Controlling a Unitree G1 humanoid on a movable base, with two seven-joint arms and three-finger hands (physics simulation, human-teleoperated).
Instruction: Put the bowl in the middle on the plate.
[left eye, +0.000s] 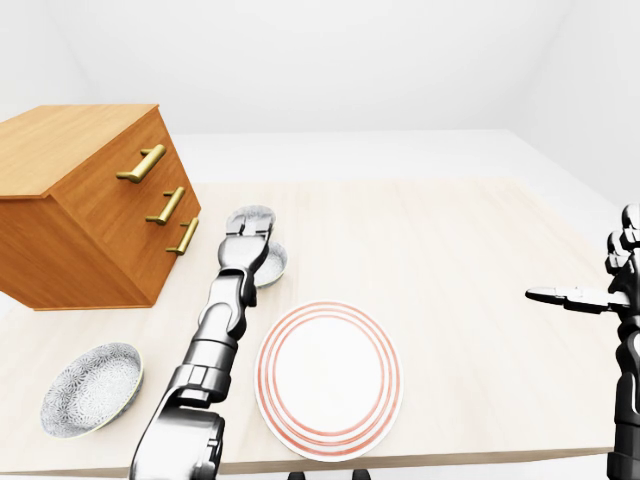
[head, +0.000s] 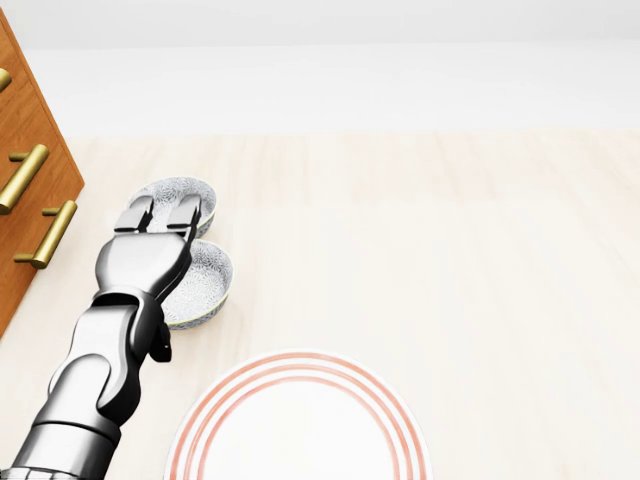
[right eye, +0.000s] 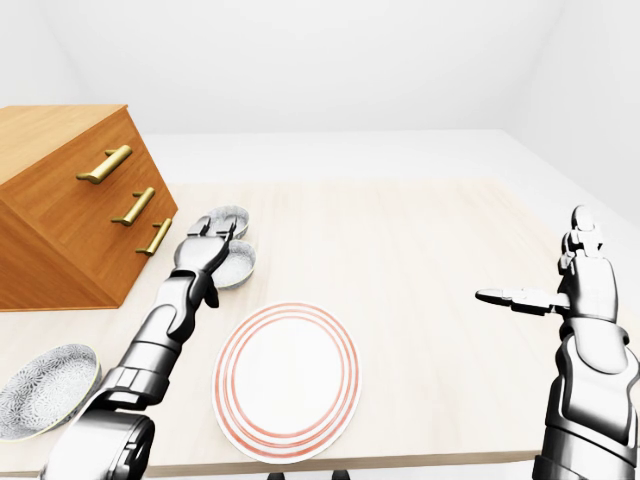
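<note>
Three patterned grey bowls are on the pale wooden table. The middle bowl (head: 205, 283) lies just above the red-ringed white plate (left eye: 328, 378). A second bowl (head: 186, 190) touches it on the upper side, and the third bowl (left eye: 92, 386) sits far off at the lower left. My left hand (head: 160, 214) hovers over the middle bowl's left rim, fingers stretched out flat and open, tips reaching the second bowl's near edge. It holds nothing. My right hand (right eye: 541, 297) is open at the right, away from the table's things.
A wooden drawer chest (left eye: 90, 200) with brass handles stands at the left, close to the bowls. The table's near edge (left eye: 420, 462) runs just below the plate. Bare tabletop stretches to the right of the plate.
</note>
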